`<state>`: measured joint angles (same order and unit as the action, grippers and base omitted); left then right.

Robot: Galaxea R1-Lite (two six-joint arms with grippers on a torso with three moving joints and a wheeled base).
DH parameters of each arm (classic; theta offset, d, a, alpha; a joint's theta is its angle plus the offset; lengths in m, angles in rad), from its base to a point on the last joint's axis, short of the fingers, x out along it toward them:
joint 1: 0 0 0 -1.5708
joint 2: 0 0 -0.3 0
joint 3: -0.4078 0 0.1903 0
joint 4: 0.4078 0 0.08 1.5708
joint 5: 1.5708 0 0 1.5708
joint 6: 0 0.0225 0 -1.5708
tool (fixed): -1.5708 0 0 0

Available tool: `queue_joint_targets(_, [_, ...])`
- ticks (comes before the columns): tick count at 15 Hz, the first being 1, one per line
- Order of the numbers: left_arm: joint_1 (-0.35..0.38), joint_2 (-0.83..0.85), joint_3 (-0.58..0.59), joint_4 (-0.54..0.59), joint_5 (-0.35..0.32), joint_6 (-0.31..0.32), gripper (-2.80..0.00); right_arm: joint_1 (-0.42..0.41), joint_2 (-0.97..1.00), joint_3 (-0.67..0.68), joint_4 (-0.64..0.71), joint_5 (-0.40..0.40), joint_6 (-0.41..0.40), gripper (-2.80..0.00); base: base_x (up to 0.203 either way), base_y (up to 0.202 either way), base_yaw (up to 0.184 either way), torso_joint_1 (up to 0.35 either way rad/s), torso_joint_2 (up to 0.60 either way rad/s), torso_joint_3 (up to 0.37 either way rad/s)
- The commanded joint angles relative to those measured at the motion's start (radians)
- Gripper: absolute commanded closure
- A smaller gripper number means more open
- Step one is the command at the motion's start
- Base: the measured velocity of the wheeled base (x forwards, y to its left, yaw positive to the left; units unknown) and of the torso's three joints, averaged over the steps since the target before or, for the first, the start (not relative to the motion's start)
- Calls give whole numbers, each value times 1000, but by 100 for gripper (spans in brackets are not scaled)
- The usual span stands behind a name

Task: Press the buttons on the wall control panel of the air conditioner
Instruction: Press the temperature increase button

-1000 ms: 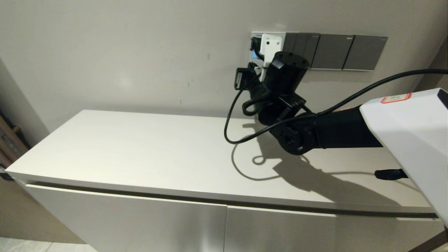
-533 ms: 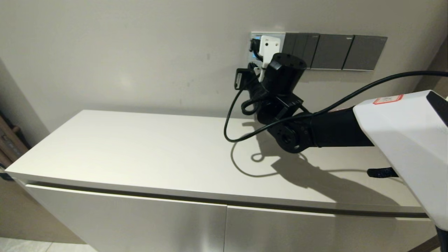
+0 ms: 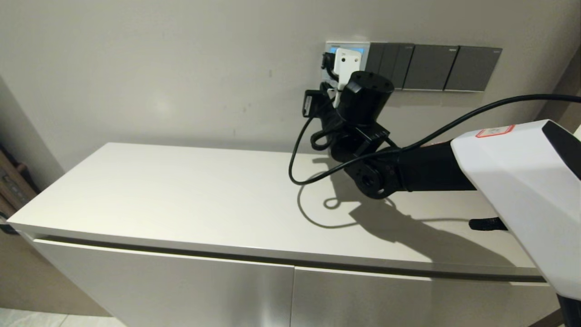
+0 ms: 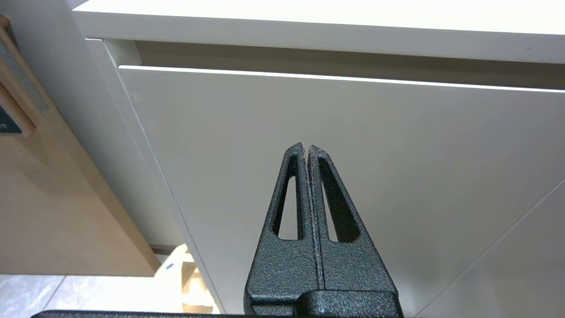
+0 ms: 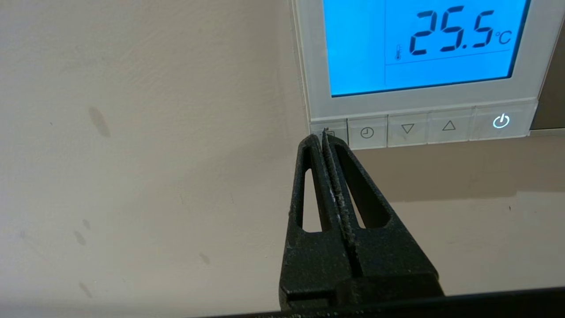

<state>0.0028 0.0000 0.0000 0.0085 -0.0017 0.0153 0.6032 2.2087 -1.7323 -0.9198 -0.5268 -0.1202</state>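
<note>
The right hand (image 5: 324, 132), made of rough black cast metal with long triangular cut-outs in each finger, has its two fingers pressed flat together and holds nothing. Its narrow tip is at the first of the small pale grey translucent buttons (image 5: 419, 127), the one at the end of the row nearest the bare wall; from this view I cannot tell surely if the tip touches it. The next buttons carry a clock sign, a down triangle, an up triangle and a lit white power sign. They sit in one row along the bottom edge of the small white square plastic wall control panel (image 5: 315, 88), just below its rectangular screen (image 5: 423, 44), which glows bright blue and shows 25.5 °C in dark digits.

In the head view the panel (image 3: 330, 45) is fixed on the smooth beige wall (image 3: 159, 68), touching a row of flat dark grey matte switch plates (image 3: 435, 67). The black right arm reaches up to it over the smooth white tabletop (image 3: 181, 195) of a cabinet, with a black cable (image 3: 299, 150) hanging in a loop.

The left hand (image 4: 306, 148), of the same grainy black metal, is low before the flat white cabinet door (image 4: 397, 154), its fingers together and holding nothing.
</note>
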Motion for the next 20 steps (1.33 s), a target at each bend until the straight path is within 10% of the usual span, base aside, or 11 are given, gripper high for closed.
queue_joint_targets(1, [0, 0, 0, 1, 0, 0, 0, 3, 0, 9, -8, -4, -1, 0, 0, 0, 0, 0, 0, 0])
queue_joint_targets(20, [0, 1, 0, 0, 0, 0, 0, 13, -14, 25, -40, -5, -18, 0, 0, 0, 0, 0, 0, 0])
